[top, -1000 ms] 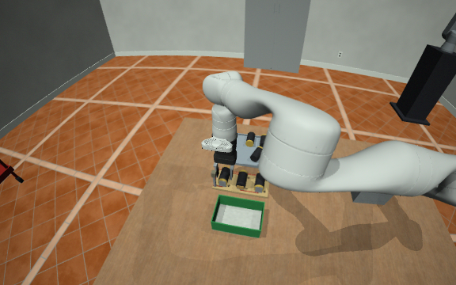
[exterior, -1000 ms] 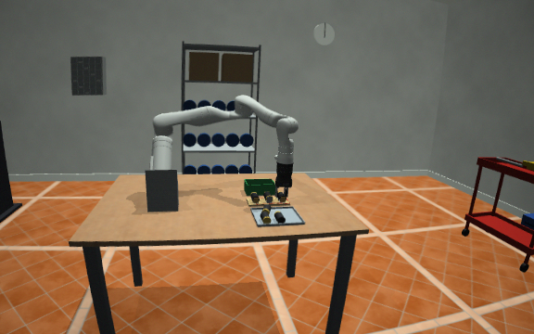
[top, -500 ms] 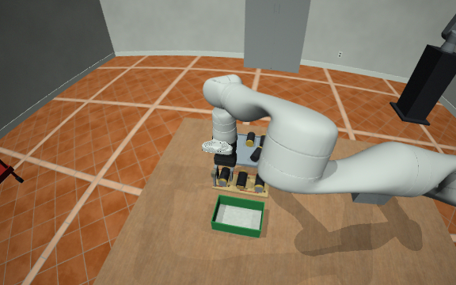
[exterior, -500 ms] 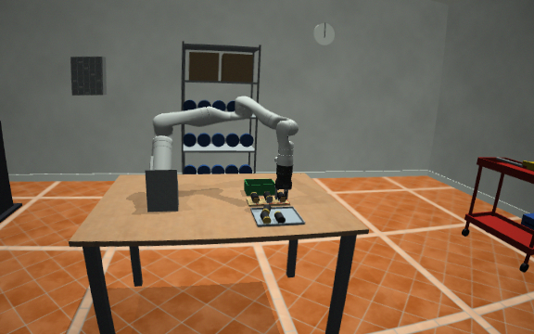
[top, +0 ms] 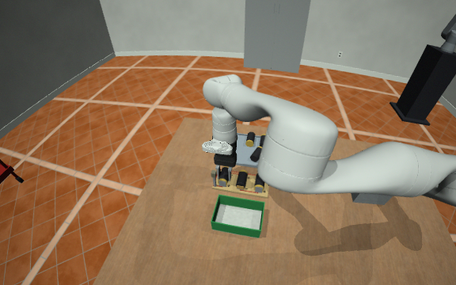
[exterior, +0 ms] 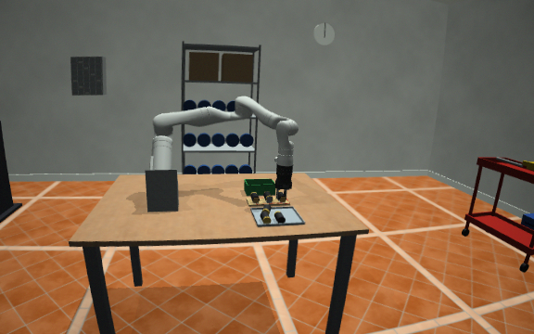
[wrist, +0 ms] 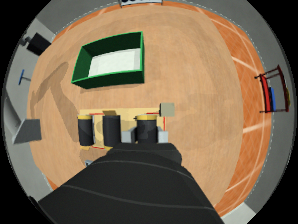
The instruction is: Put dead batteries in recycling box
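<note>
Gripping an end battery in the holder, the gripper sits part-closed around it. Lifting straight up should free it from the spring contact without disturbing its neighbours; the recycling box waits at 6 o'clock from the holder.

The wooden tabletop carries a green box standing near its middle, a battery holder just beyond the box, a grey tray close to the holder, and the arm's dark base block.
</note>
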Motion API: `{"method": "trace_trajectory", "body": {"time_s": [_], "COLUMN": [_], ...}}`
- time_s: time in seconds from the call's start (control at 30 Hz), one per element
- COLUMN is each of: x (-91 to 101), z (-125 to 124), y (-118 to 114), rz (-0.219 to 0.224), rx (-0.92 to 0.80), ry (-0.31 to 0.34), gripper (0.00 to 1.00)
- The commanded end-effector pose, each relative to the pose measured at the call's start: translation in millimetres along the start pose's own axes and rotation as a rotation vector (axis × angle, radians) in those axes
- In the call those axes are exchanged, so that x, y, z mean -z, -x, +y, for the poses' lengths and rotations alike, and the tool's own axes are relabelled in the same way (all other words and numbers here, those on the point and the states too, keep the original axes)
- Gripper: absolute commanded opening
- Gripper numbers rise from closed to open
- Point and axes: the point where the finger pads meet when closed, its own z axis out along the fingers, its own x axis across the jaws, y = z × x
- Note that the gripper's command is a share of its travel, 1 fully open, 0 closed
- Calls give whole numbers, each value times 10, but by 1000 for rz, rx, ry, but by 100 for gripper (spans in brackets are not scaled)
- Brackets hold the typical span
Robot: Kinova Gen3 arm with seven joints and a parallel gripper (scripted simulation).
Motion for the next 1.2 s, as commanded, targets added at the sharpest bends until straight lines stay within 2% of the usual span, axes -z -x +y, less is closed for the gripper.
{"method": "trace_trajectory", "body": {"time_s": [0.0,0.57,0.67,0.93,1.17], "x": [14,20,86,425,464], "z": [3,3,3,2,2], "y": [-7,-7,-7,-6,-6], "rz": [2,2,2,2,2], "rx": [0,0,0,0,0], "ry": [1,1,1,1,1], "gripper": [57,57,57,57,57]}}
